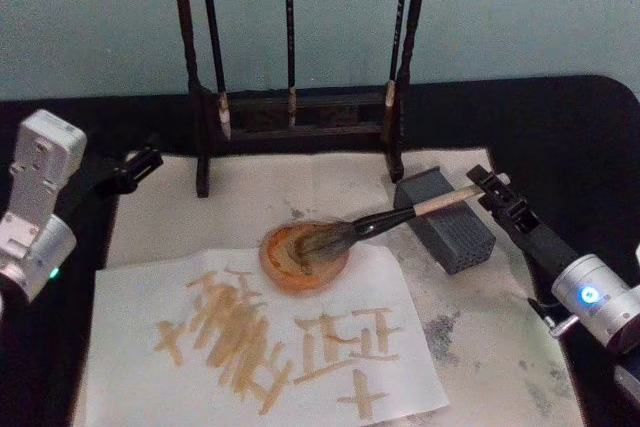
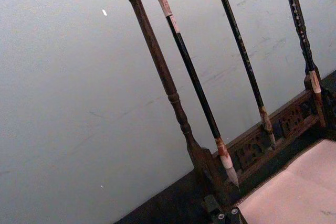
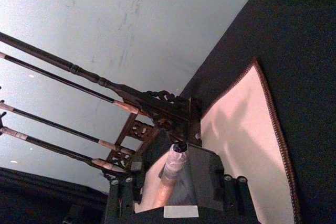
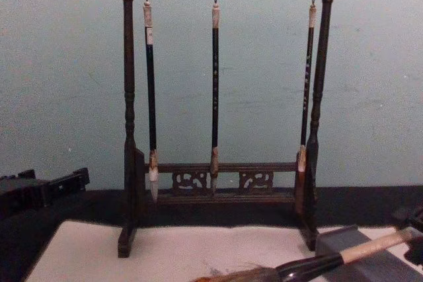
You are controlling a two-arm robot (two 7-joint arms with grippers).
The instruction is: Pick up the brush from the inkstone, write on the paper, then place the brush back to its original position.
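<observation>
Right end effector (image 1: pixel 490 190) closing on brush (image 1: pixel 400 217) across inkstone (image 1: pixel 450 232), bristles over paper (image 1: pixel 330 347); left's state unclear

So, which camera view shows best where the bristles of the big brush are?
The head view: the whole brush shows, bristles in an orange dish on the paper, handle across the inkstone to the right pincer. The chest view cuts the bristles off; the right wrist view shows its handle end.
</observation>
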